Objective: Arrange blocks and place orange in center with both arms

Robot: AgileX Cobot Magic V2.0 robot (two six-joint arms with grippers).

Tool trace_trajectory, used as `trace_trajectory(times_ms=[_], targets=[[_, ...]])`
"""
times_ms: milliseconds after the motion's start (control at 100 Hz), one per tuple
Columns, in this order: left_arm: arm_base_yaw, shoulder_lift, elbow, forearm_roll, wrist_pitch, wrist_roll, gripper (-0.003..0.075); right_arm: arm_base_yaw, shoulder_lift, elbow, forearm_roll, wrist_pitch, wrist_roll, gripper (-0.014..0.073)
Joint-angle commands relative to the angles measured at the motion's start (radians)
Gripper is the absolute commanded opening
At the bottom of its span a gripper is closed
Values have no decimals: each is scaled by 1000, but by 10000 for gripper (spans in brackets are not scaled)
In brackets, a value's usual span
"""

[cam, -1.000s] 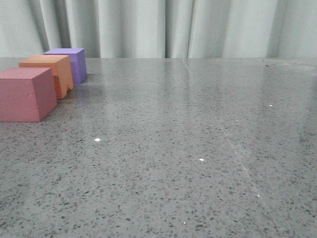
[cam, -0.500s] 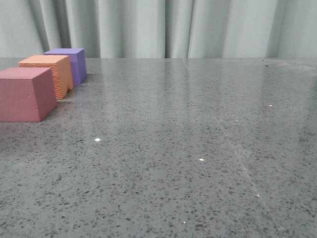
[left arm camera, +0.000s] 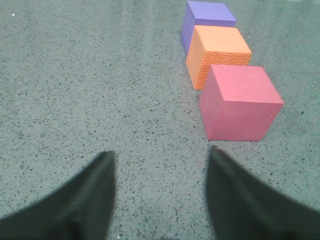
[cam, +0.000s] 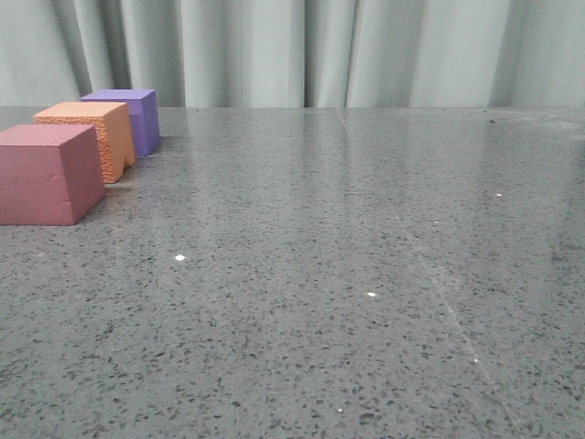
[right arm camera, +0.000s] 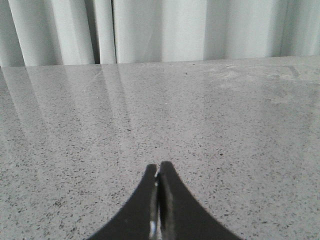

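**A:** Quick status. Three matte foam cubes sit in a row at the far left of the grey speckled stone table (cam: 347, 274): pinkish-red foam cube (cam: 50, 174) nearest, bright orange pebbly foam cube (cam: 87, 137) in the middle, purple foam cube (cam: 128, 117) farthest. Orange is already between the other two, so I judge the arrangement done or nearly so.

**B:** Grippers?

**A:** Left gripper (left arm camera: 160, 195) has its black fingers spread wide, nothing between them, and it hangs just near-side of the pinkish-red cube (left arm camera: 240, 102). Right gripper (right arm camera: 159, 200) is closed, fingertips pressed together, holding nothing, over bare table well apart from the cubes.

**B:** Risks?

**A:** The left one's finger (left arm camera: 240, 200) lines up close to the pinkish-red cube. If I swing it forward or sideways carelessly, it could clip that cube and shove it into the orange cube (left arm camera: 217, 52), breaking the line. Foam is light, so it will slide easily on the polished stone. The row also sits at the left edge of the front view, so I can barely check it there.

**B:** Change from earlier?

**A:** Almost none. The cubes keep their places in the front view; neither arm shows there, then or now.
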Motion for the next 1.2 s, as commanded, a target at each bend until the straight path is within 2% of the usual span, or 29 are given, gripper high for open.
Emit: trace_trajectory(times_ms=[0, 70, 1020, 1100, 1190], targets=[[3, -11, -26, 11, -64, -9, 113, -7, -24, -13, -1, -84, -7, -67], [3, -13, -26, 20, -64, -9, -21, -7, -24, -13, -1, -84, -7, -67], [3, -17, -20, 42, -86, 3, -19, -7, -24, -13, -1, -84, -7, -67], [3, -33, 1, 26, -156, 63, -19, -7, -24, -13, -1, -84, -7, -67], [26, -68, 40, -76, -254, 235, -19, -7, -24, -13, -1, -84, -7, -67]])
